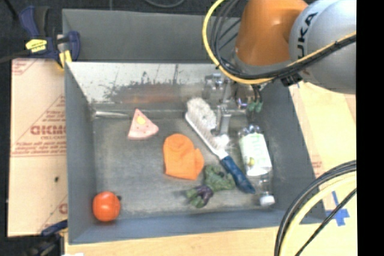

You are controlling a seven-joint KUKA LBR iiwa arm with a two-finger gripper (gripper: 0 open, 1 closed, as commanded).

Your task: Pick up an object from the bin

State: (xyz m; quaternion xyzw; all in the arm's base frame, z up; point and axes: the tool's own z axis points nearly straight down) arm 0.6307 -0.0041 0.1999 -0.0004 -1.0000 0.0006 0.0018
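Observation:
My gripper [225, 114] hangs under the orange wrist cover at the bin's right back. It is directly over a white scrubbing brush [202, 117] whose blue handle [237, 172] runs toward the front right. The gripper's tip is level with the brush's white neck, close to it or touching it. A clear bottle with a green label [255, 156] lies just right of the brush. An orange cloth mitten [182, 157] lies to the brush's left.
A green and purple toy vegetable [209, 185] lies near the front wall by the blue handle. A pink wedge [142, 126] sits at the left back and a red tomato [106, 206] in the front left corner. The arm comes in over the right rim.

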